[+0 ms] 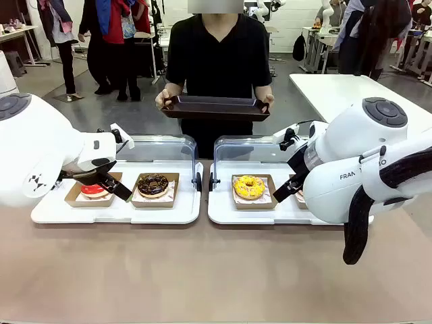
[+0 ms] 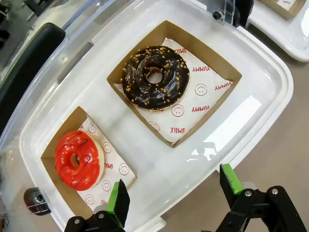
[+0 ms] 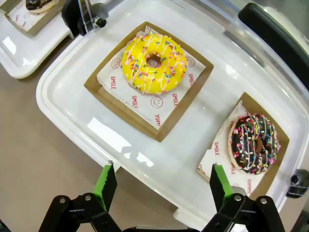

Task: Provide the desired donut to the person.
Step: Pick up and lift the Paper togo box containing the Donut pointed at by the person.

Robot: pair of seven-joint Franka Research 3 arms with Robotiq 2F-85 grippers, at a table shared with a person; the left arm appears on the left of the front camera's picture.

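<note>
The person (image 1: 219, 57), in a black T-shirt, stands at twelve o'clock holding a dark tray (image 1: 214, 108) level. A red donut (image 1: 93, 190), nutty chocolate donut (image 1: 153, 184), yellow donut (image 1: 249, 187) and sprinkled donut (image 3: 254, 143) lie flat in cardboard boxes (image 2: 219, 63).

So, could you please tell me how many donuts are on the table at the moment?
4. The red donut and the chocolate nut-topped donut sit in the left tray. The yellow donut and the chocolate sprinkled donut sit in the right tray. None seems hidden.
</note>
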